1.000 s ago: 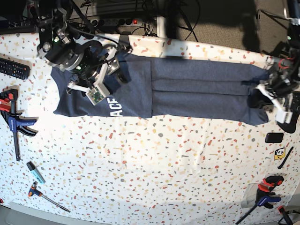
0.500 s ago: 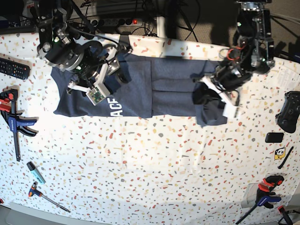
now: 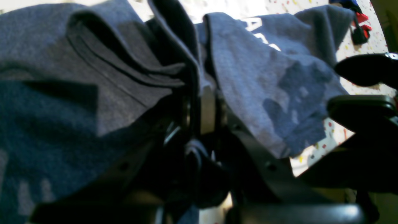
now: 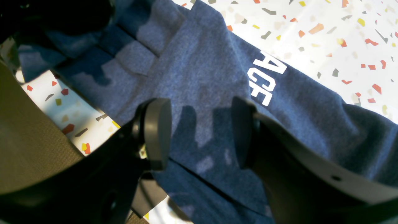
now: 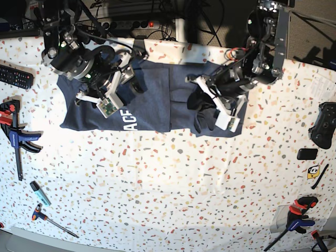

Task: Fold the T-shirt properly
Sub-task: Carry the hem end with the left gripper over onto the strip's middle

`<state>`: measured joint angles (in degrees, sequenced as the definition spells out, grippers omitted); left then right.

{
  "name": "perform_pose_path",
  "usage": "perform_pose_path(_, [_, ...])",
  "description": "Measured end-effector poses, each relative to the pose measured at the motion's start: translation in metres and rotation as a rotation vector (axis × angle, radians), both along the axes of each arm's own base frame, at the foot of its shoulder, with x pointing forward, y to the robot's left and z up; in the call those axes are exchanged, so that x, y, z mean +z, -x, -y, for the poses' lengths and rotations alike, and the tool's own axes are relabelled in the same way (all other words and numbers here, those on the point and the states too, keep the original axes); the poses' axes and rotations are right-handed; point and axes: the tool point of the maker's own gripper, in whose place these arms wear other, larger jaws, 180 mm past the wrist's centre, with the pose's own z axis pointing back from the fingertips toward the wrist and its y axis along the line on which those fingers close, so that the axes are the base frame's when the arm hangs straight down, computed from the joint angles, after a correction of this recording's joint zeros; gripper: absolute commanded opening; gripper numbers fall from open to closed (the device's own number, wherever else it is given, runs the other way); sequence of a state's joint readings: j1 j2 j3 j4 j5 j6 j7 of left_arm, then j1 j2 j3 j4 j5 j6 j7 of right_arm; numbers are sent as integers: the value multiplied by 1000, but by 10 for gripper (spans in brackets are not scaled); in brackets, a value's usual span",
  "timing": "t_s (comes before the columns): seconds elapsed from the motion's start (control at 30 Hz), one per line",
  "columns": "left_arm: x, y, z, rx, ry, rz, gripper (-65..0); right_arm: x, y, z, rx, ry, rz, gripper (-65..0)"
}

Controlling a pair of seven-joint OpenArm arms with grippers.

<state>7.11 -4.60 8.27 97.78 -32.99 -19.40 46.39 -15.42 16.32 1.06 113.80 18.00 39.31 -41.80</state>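
Base view: a dark blue T-shirt (image 5: 152,102) lying flat near the far side of a white table (image 5: 173,194) with little coloured specks. Folded into a long band, with white block letters showing at the near edge. One end of the band lifted up and bunched over the middle, with the speckled table showing beyond it.

Holding that bunched end, the left gripper (image 5: 207,102). Seen close in the left wrist view, the left gripper (image 3: 203,102) pressed tight together, with thick folds of blue cloth squeezed in between and hanging down on both sides. Soft, a bit fuzzy cloth, with a stitched hem along one fold.

Over the other end of the shirt, the right gripper (image 5: 107,89). In the right wrist view, the right gripper (image 4: 202,133) spread wide, with two black fingers (image 4: 155,133) apart above the cloth and nothing between them. The tips don't touch the shirt. Dark finger shadows on the blue cloth right below. White letters A, C, E just beside the far finger.

Around the table edges: a black remote (image 5: 14,76), blue and black clamps (image 5: 16,137), a game pad (image 5: 322,124) and a small blue marker (image 5: 39,192).
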Motion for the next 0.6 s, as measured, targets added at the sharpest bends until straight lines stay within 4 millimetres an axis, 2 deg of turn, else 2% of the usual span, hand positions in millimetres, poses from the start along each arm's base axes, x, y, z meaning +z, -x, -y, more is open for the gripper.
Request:
perform_pose_path(0.1, [5, 1, 11, -16, 22, 25, -413, 0, 0, 0, 0, 0, 0, -338])
perform_pose_path(0.13, [10, 0, 15, -17, 45, 38, -365, 0, 0, 0, 0, 0, 0, -338])
perform_pose_path(0.27, [37, -6, 38, -60, 172, 74, -349, 0, 0, 0, 0, -1, 1, -338])
perform_pose_path(0.37, [48, -12, 43, -98, 179, 120, -349, 0, 0, 0, 0, 0, 0, -338])
perform_pose_path(0.5, [45, -26, 30, -90, 79, 153, -349, 0, -1, 2, -7, 3, 2, -338])
perform_pose_path(0.6, [44, -41, 8, -37, 16, 184, -349, 3, -7, 16, -66, 6, 11, -338])
